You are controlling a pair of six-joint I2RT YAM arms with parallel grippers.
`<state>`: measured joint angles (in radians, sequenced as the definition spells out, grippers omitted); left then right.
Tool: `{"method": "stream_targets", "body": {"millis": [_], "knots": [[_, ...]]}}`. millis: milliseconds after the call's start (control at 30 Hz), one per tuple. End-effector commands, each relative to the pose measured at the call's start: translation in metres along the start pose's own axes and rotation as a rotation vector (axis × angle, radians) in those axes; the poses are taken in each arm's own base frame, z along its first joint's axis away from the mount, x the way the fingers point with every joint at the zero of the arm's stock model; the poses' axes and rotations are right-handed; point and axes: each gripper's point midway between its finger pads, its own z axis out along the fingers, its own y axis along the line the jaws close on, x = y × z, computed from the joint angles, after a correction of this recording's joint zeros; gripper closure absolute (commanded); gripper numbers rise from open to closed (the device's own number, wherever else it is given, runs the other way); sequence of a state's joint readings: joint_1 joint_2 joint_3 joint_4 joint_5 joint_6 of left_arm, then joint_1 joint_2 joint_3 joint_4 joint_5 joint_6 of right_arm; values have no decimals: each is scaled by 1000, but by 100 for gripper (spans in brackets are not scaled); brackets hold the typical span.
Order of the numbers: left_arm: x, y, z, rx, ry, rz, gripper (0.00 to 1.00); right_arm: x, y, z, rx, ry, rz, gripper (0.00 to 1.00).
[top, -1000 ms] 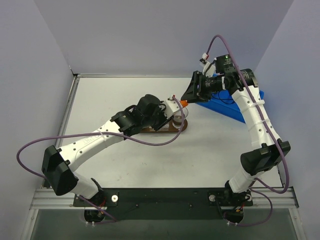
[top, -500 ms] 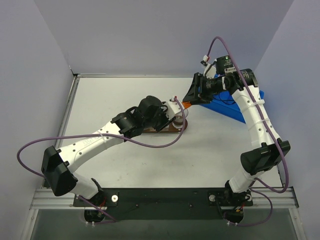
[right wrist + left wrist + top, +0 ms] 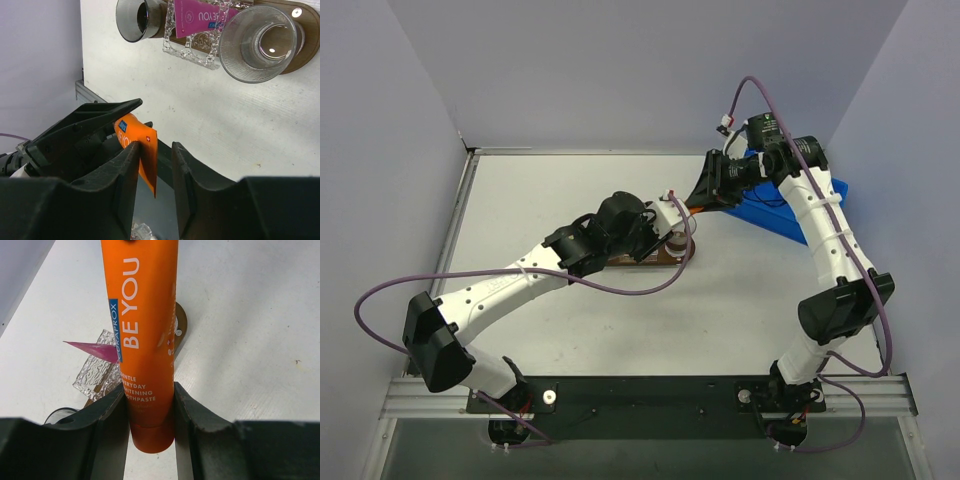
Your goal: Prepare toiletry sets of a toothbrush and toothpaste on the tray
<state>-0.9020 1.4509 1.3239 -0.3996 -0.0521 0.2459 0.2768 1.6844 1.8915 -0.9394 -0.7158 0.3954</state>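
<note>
Right gripper nudging in, jaws part-open straddling orange toothpaste tail, left gripper clamping its cap end.

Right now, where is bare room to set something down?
Bare table: behind the left arm up to the back wall, and between the tray and the arm bases. Crowded: the left end effector and right end effector meet at the orange toothpaste by the tray.

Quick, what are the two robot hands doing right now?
Left gripper: closed on the orange toothpaste.
Right gripper: open around that tube's flat end.
</note>
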Motion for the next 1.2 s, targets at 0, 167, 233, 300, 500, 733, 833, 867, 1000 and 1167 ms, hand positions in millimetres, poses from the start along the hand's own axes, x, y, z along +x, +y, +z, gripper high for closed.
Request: {"method": "stream_targets", "body": {"millis": [0, 167, 233, 300, 500, 733, 833, 867, 1000, 1167], "knots": [[-42, 10, -13, -40, -141, -15, 97, 7, 8, 1, -38, 41, 20, 75], [-42, 11, -11, -47, -136, -18, 97, 5, 13, 1, -60, 42, 23, 100], [-41, 12, -10, -57, -132, -34, 94, 2, 13, -1, -62, 27, 21, 100], [-42, 15, -10, -77, -131, -66, 84, -3, 11, -5, -45, -3, 21, 100], [-42, 25, -10, -98, -142, -143, 45, -25, 12, -25, -21, -161, -19, 100], [-30, 57, -32, -135, -172, -295, 30, -45, 19, -46, 25, -339, -98, 100], [-21, 92, -53, -177, -222, -447, 29, -47, 28, -50, 89, -396, -206, 100], [-15, 98, -55, -179, -234, -517, 28, -45, 41, -49, 82, -404, -249, 100], [4, 139, -79, -260, -259, -685, 28, -42, 69, -39, 125, -437, -390, 100], [39, 172, -105, -424, -191, -762, 21, -44, 91, -9, 170, -428, -494, 100]]}}
